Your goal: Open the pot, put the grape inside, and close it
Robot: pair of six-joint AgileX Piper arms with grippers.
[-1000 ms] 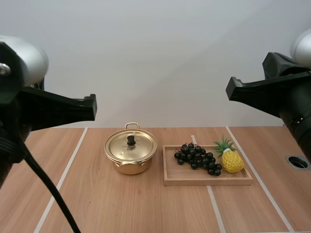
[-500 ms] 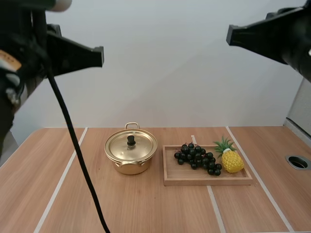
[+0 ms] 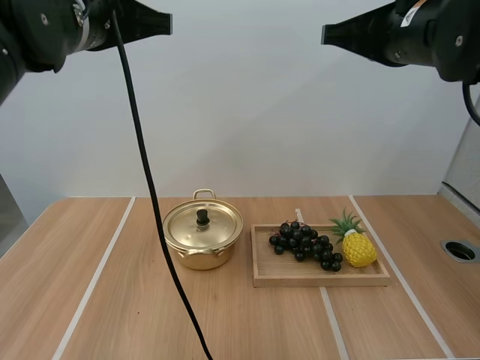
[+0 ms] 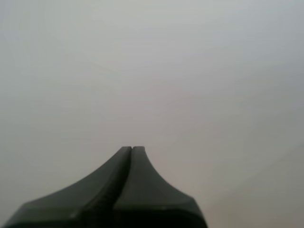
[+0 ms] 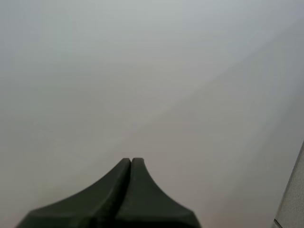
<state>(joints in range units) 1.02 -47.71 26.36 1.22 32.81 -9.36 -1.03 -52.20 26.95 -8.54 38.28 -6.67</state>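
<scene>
A gold pot [image 3: 201,244] stands on the table left of centre, its lid [image 3: 202,224] on, with a black knob on top. To its right a bunch of dark grapes [image 3: 304,243] lies in a wooden tray [image 3: 315,277]. My left gripper [image 3: 166,25] is high above the table at the left, far from the pot. My right gripper [image 3: 327,34] is equally high at the right. In both wrist views the fingers lie together as one dark wedge, the left gripper [image 4: 131,148] and the right gripper [image 5: 131,160] each shut on nothing and facing a blank wall.
A small yellow pineapple [image 3: 357,245] lies in the tray beside the grapes. A round hole [image 3: 460,250] is set in the table near the right edge. White stripes run across the wooden tabletop [image 3: 120,300].
Both arms have risen a little, to the top of the high view. The pot, tray and fruit have not moved.
</scene>
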